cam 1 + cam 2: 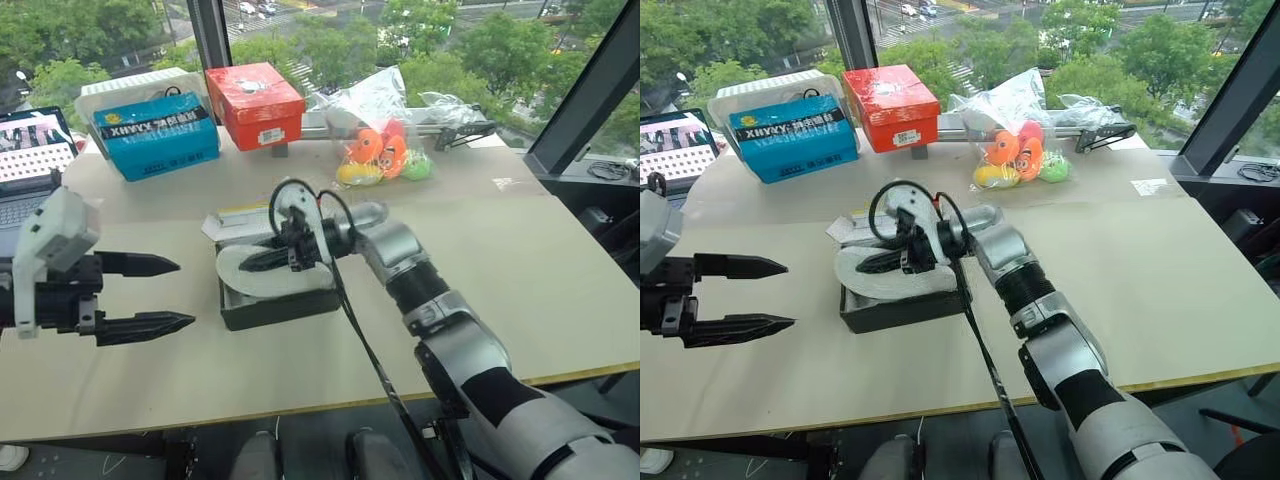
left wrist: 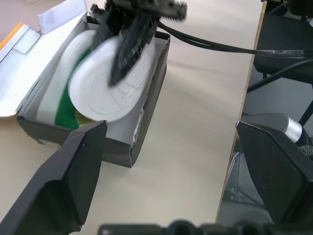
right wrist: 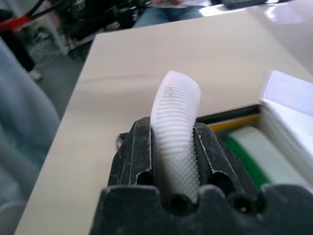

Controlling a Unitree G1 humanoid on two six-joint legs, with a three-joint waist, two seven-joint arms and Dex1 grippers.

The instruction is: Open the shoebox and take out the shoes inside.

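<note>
The shoebox (image 1: 272, 309) lies open mid-table, its dark sides showing and its lid flap (image 1: 232, 221) folded back on the far side. My right gripper (image 1: 262, 260) reaches over it from the right and is shut on the white ribbed sole of one shoe (image 1: 280, 278), which is tilted up out of the box. The right wrist view shows that sole (image 3: 176, 112) pinched between both fingers. A second green and white shoe (image 2: 62, 108) lies in the box beneath it. Left of the box, my left gripper (image 1: 185, 293) hovers open and holds nothing.
At the table's far side stand a blue box (image 1: 155, 135), a red-orange box (image 1: 255, 105) and a clear bag of coloured toys (image 1: 385, 150). A laptop (image 1: 30, 150) sits at the far left. The right arm's black cable (image 1: 350, 320) hangs over the front edge.
</note>
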